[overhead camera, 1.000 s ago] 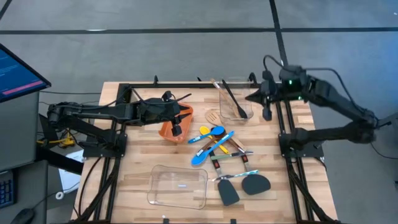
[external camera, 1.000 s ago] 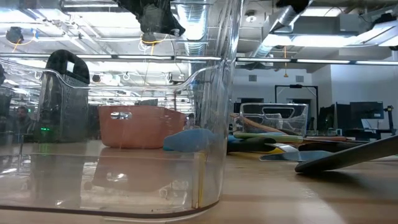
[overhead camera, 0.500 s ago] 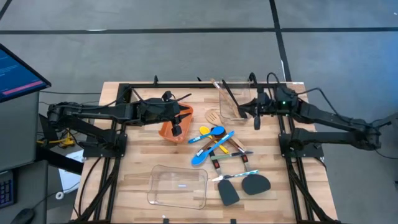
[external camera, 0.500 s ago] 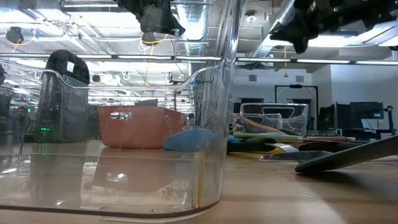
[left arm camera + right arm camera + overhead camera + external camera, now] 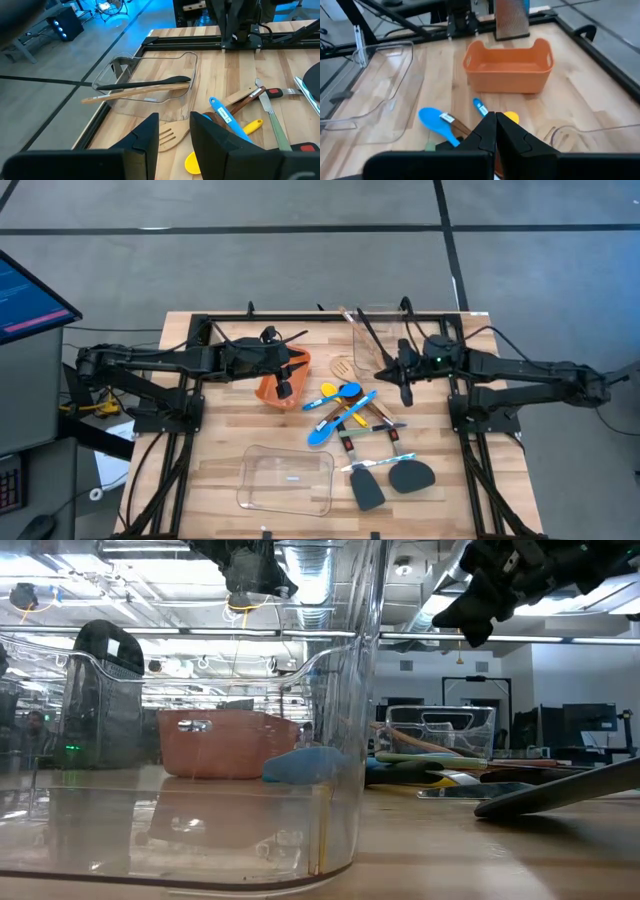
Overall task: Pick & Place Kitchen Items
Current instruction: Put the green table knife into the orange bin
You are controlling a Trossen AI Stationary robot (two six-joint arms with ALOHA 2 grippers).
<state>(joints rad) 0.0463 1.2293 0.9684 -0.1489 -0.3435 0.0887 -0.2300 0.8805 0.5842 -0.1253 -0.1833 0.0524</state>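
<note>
Wooden surface: utensil pile. Right end effector clenched, empty, above it; risk of nudging overlapped spoons. Left end effector: part open, empty.

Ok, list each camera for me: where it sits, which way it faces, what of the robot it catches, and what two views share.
High: overhead, angled down; both arms, left gripper, right gripper.
Low: table height, level past a clear container; right gripper above.
Left wrist: over own open fingers, toward far clear container.
Right wrist: over own shut fingers, toward orange bin.
Shared: both wrist views show the blue spoon.
</note>
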